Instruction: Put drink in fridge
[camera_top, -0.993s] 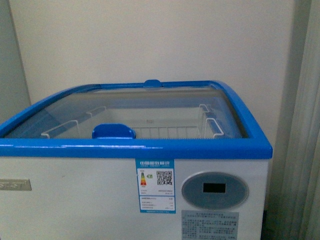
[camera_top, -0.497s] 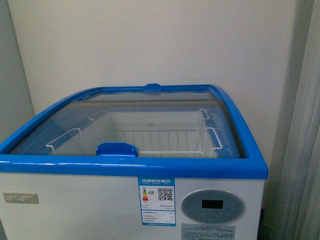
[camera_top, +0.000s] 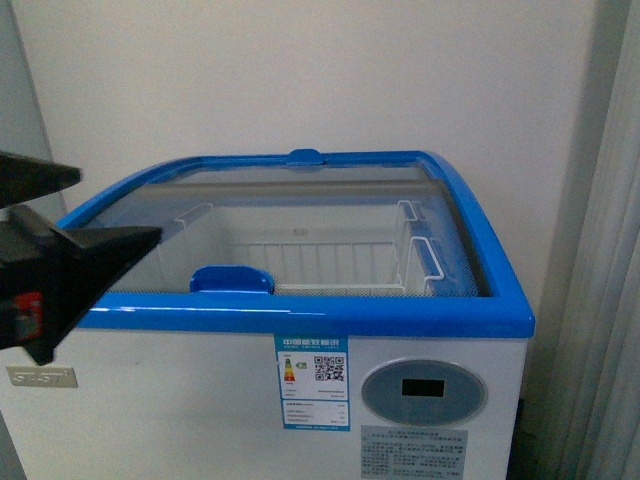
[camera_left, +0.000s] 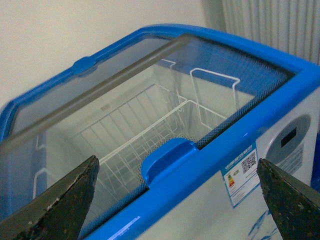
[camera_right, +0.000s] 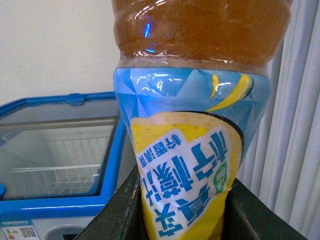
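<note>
While my right fingers (camera_right: 117, 215) clamp the drink (camera_right: 190, 165), my spread left fingers (camera_left: 65, 200) frame the lid handle (camera_left: 167, 157) of the fridge (camera_top: 180, 400) ahead.

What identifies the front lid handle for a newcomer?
Find the white chest fridge, blue-rimmed. At the near edge of its glass lid sits the front handle, a rounded blue block; the other blue tab is at the far edge.

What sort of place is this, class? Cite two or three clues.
Likely an indoor shop corner or lab mock-up: a glass-lidded chest fridge with wire baskets, a bottled drink, a curtain.
</note>
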